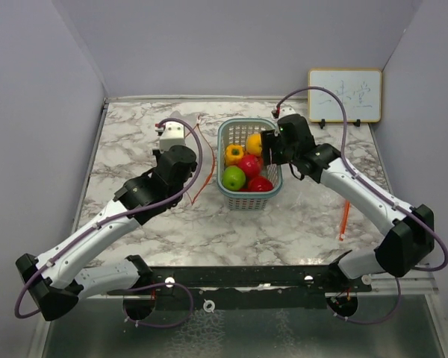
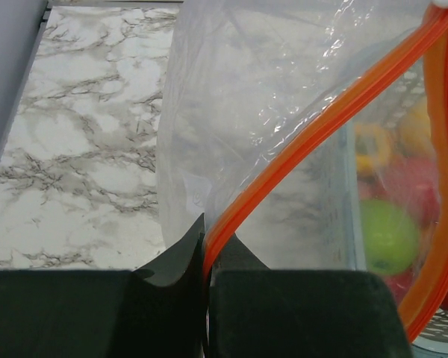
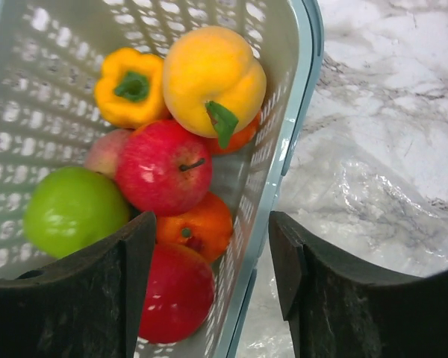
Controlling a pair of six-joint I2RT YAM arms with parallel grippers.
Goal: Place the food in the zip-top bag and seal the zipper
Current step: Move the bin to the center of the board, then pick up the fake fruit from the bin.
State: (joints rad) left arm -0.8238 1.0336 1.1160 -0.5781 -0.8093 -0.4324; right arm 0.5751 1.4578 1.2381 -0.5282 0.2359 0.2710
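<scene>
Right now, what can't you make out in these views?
- zip-top bag: top view, clear film nearly invisible.
- zipper: left wrist, far end cut off by frame edge.
- food: right wrist, top fruits hide lower ones; count unclear.
- whiteboard: top view, writing too small.

Glossy red, green, orange and yellow food (image 3: 163,168) lies heaped in the basket (image 3: 297,119). Left of it, the clear zip-top bag (image 2: 239,112) hangs with its orange zipper (image 2: 313,134) parted.

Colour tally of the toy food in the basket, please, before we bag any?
Yellow: 2, pepper, peach
Red: 2, red apple, lower red fruit
Green: 1, green apple
Orange: 1, orange
Pink: 1, half-hidden pink fruit
Total: 7; orange sliver under peach may be another.
</scene>
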